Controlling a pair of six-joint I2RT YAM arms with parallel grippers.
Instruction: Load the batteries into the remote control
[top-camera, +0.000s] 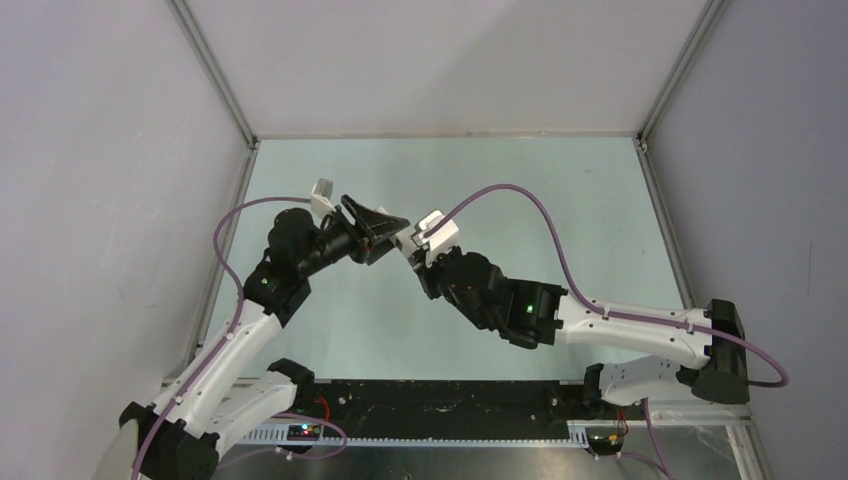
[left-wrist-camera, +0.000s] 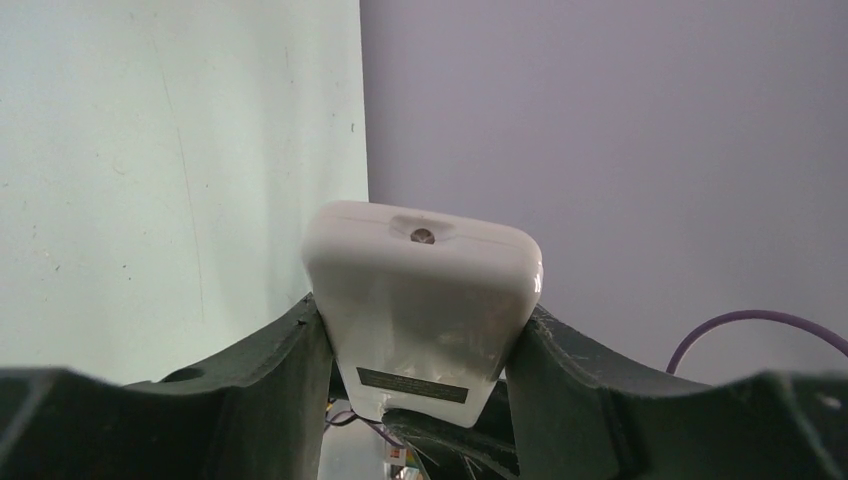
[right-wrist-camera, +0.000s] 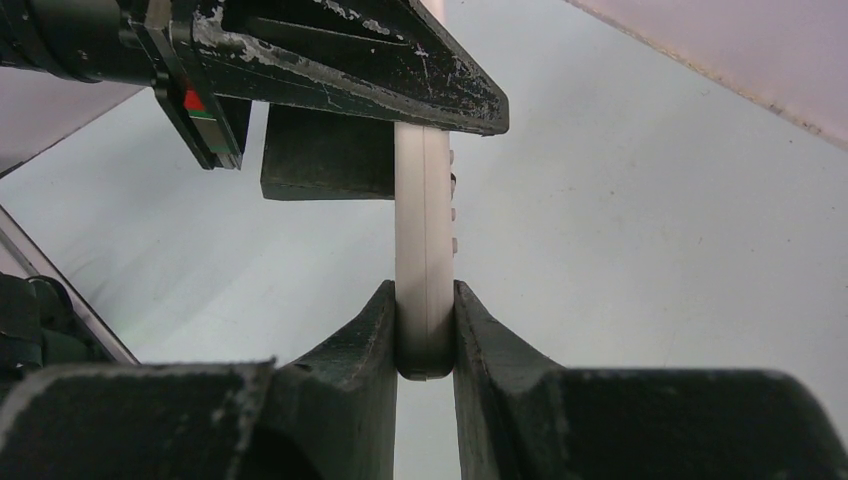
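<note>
Holding the remote control (top-camera: 407, 238) in the air at the centre of the top view, I have both hands closed on it: my left gripper (left-wrist-camera: 420, 335) clamps its two side edges, my right gripper (right-wrist-camera: 426, 325) pinches its front and back faces at one end. No batteries show in any view. I judge this a regrasp; one hand should let go only while the other squeezes firmly, leaving the back uncovered.

Over the pale green tabletop (top-camera: 560, 200), the left black two-finger gripper (top-camera: 390, 232) and right black two-finger gripper (top-camera: 415, 252) meet, a small white flat remote control (top-camera: 403, 238) between their tips.
</note>
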